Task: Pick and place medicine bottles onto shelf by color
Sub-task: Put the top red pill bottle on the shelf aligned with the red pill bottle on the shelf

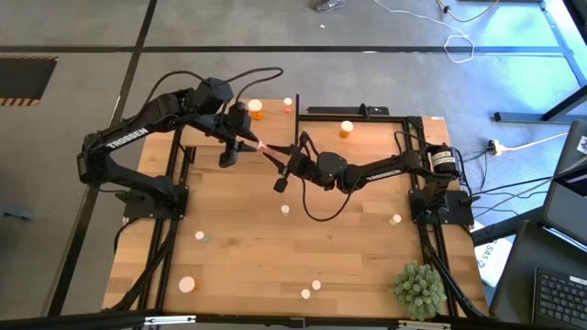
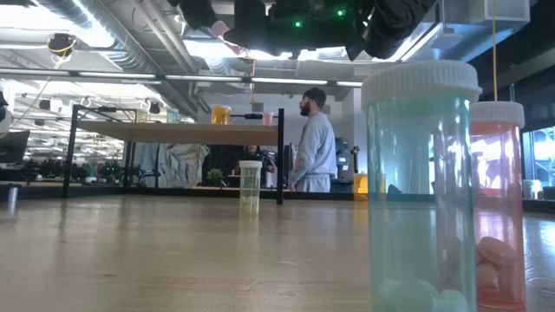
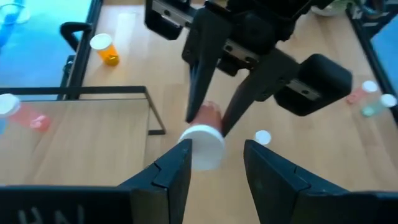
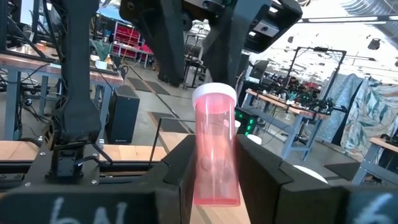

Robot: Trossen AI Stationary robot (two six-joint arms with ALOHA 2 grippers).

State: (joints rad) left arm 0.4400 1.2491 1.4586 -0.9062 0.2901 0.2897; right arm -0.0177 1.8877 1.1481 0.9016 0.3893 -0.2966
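A reddish medicine bottle [image 4: 215,149] with a white cap is held in the air above the table's far middle, between my two arms. My right gripper [image 1: 286,163] is shut on it. My left gripper [image 3: 216,163] faces it from the table's left, open, with one finger on each side of the cap [image 3: 203,147]. The shelf [image 1: 385,124] stands at the far left with an orange bottle [image 1: 347,128] upright on it. Other bottles stand loose on the table, among them one at the middle [image 1: 285,209]. My right gripper pinches the bottle's reddish body [image 4: 211,180] between its two fingers, coming about level from the table's right. The capped end [image 4: 214,94] sticks out past the fingertips toward the left arm. The bottle is clear of the table. My left gripper has the cap [image 3: 203,147] close against one finger [image 3: 181,163], with a gap to the other finger. I cannot tell whether it touches.
More bottles [image 1: 257,108] stand on the shelf. Close to the low camera stand a pale green bottle [image 2: 421,191] and a reddish one [image 2: 499,208]. A spiky green plant ball [image 1: 419,287] sits at the near right corner. A person [image 2: 314,143] stands in the room behind.
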